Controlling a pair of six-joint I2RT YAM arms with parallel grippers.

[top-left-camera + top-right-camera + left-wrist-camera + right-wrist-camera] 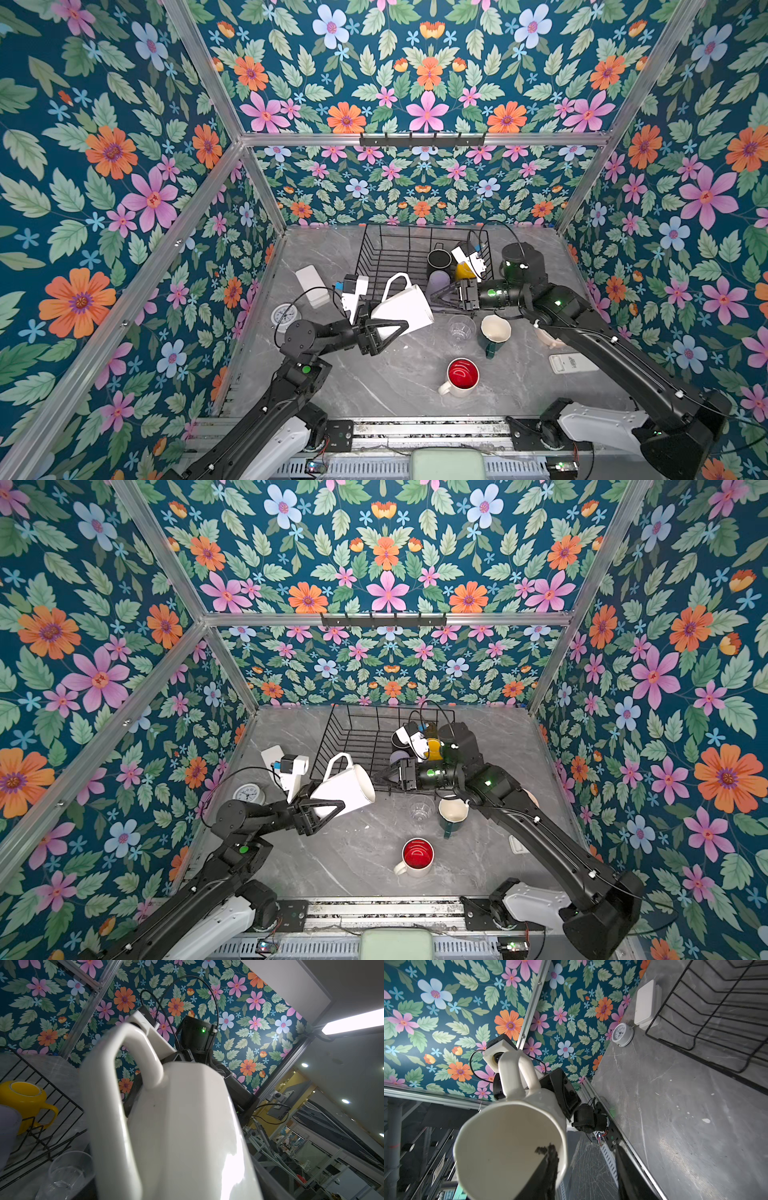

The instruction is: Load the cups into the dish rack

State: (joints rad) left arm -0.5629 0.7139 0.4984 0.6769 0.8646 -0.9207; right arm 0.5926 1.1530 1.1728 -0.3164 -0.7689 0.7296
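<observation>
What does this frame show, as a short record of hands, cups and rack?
Left hand: shut on the cream mug, tilted, off the table
Right hand: open, fingers just outside that mug's mouth
In dish rack: black mug, yellow mug, lilac tumbler
On table: clear glass, dark green mug, white red-inside mug

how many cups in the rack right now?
3 in the dish rack, all in its right half: black mug, yellow mug right of it, lilac tumbler at the front rim. The right arm covers that corner; more may be hidden.
</observation>
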